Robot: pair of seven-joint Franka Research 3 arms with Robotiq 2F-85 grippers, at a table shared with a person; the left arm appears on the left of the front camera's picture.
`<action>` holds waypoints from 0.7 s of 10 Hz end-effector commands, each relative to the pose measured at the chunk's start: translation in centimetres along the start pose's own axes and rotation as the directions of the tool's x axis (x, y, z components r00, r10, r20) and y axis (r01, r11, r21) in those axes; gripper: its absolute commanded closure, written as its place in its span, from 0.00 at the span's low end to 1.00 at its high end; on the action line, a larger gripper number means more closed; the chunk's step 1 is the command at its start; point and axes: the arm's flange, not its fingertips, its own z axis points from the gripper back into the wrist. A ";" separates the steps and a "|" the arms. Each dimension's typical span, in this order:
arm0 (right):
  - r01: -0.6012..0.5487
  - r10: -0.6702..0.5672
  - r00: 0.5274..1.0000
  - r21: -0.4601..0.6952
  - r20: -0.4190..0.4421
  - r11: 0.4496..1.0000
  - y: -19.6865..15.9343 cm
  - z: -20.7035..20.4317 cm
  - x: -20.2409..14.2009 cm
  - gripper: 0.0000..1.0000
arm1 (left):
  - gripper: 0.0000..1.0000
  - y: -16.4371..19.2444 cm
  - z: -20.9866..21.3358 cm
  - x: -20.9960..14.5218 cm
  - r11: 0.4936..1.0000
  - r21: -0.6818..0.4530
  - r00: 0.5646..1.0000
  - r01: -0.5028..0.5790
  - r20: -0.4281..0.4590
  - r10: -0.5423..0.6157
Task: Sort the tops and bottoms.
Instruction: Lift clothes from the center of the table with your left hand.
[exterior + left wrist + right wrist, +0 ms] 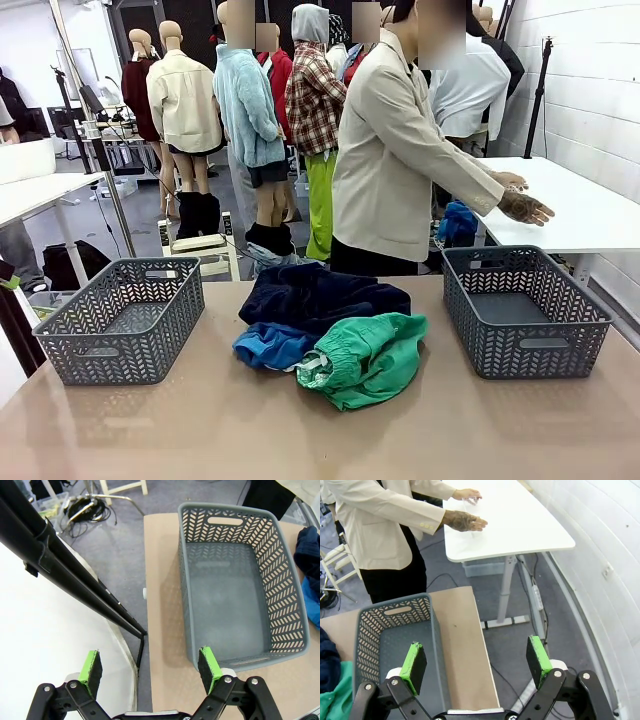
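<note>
Lying in one heap on the desk [200, 430] between left basket [118, 348] and right basket [530, 350]: blue top [268, 345], green bottoms [368, 360], navy bottoms [322, 296] | both baskets: bare floors | left gripper [150, 662], right gripper [475, 652]: fingers released, holding nothing

A lab or test room rather than a home. A tan table [200, 430] carries grey baskets [100, 355] [545, 350]. Plain white desks [520, 530] stand along a white-painted brick wall [600, 540]. Loose cables [87, 510] lie on the grey floor [120, 550], and a black stand [541, 90] rises by the wall.
</note>
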 end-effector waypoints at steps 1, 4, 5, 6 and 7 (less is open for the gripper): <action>0.001 -0.001 1.000 -0.003 -0.012 1.000 0.0 0.0 -0.2 0.00 | 0.00 0.2 0.2 -0.2 1.000 -0.003 1.000 -0.004 -0.001 0.004; 0.001 -0.001 1.000 -0.003 -0.012 1.000 0.0 0.0 -0.2 0.00 | 0.00 0.2 0.2 -0.2 1.000 -0.003 1.000 -0.004 -0.001 0.004; 0.001 -0.001 1.000 -0.003 -0.012 1.000 0.0 0.0 -0.2 0.00 | 0.00 0.2 0.2 -0.2 1.000 -0.003 1.000 -0.004 -0.001 0.004; 0.001 -0.001 1.000 -0.003 -0.012 1.000 0.0 0.0 -0.2 0.00 | 0.00 0.2 0.2 -0.2 1.000 -0.003 1.000 -0.004 -0.001 0.004; 0.001 -0.001 1.000 -0.003 -0.012 1.000 0.0 0.0 -0.2 0.00 | 0.00 0.2 0.2 -0.2 1.000 -0.003 1.000 -0.004 -0.001 0.004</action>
